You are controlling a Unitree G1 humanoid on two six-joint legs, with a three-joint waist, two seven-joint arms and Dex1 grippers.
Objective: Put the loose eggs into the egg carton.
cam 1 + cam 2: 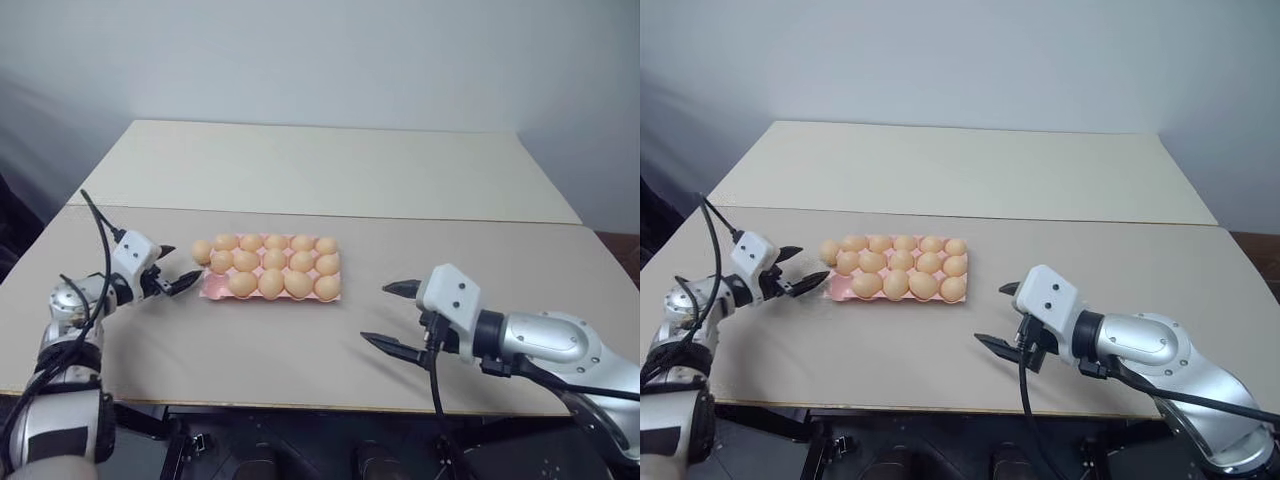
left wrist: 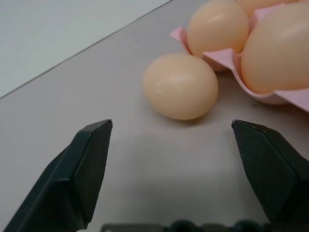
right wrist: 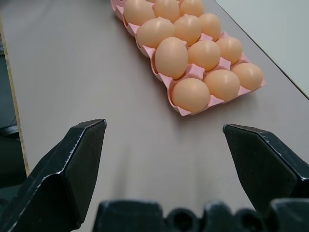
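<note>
The right gripper is nearest, hanging low over the front of the table on the right side, its two black fingers spread wide with nothing between them. It points toward the left and slightly down, at the carton, and stands well apart from it. In its wrist view the carton lies ahead across bare table, all the cups in sight filled.

The carton, pink and lidless, sits a little left of the table's middle, its long side running left to right. Eggs fill it in three rows of five, except for the empty front left cup.

One loose egg lies on the table just beside the carton's far left corner; whether it touches the pink rim I cannot tell. In the head views it shows as the leftmost egg, outside the tray's edge.

The left gripper is at the carton's left end, near the front left corner, pointing right. Its jaws are released, wide apart and empty. In the left wrist view the loose egg lies ahead of the two fingertips, roughly centred between them but beyond their tips, not touched by either.

The table is made of two pale tops joined along a seam that runs behind the carton.
</note>
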